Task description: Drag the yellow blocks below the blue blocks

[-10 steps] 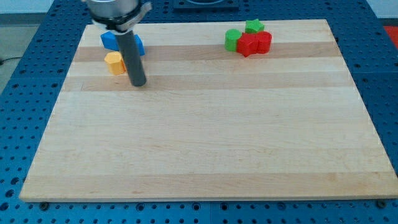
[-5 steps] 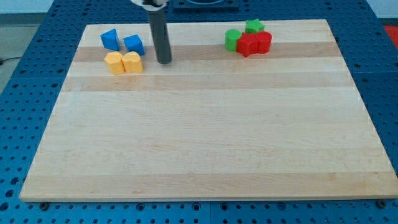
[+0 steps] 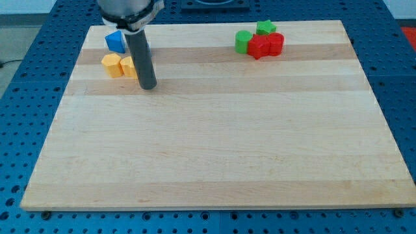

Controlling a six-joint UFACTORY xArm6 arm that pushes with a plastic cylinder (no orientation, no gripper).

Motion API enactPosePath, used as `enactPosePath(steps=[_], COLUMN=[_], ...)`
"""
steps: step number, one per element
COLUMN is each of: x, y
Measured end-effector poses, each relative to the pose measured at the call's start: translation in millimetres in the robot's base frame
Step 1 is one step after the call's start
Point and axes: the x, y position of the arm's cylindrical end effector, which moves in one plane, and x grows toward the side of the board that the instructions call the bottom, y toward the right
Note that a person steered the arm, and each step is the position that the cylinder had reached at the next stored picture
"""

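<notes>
Two yellow blocks sit side by side at the view's upper left: one (image 3: 111, 65) fully shown, the other (image 3: 128, 67) partly hidden behind my rod. A blue block (image 3: 115, 41) lies just above them; a second blue block (image 3: 147, 47) shows only as a sliver behind the rod. My tip (image 3: 148, 86) rests on the board just right of and slightly below the right yellow block, close against it.
The wooden board (image 3: 214, 143) fills the view. At the view's top right a cluster holds a green round block (image 3: 243, 41), a green star block (image 3: 265, 27) and two red blocks (image 3: 266, 45). Blue perforated table surrounds the board.
My tip moved from the right of the blue blocks down and to the left, to the right side of the yellow blocks. The yellow pair shifted slightly left.
</notes>
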Motion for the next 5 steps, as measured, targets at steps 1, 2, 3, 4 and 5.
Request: enactPosePath(steps=[1,2,3,4,5], x=[-22,-68,-59,-35,-32], y=[-35,-44,-44,-52,-80])
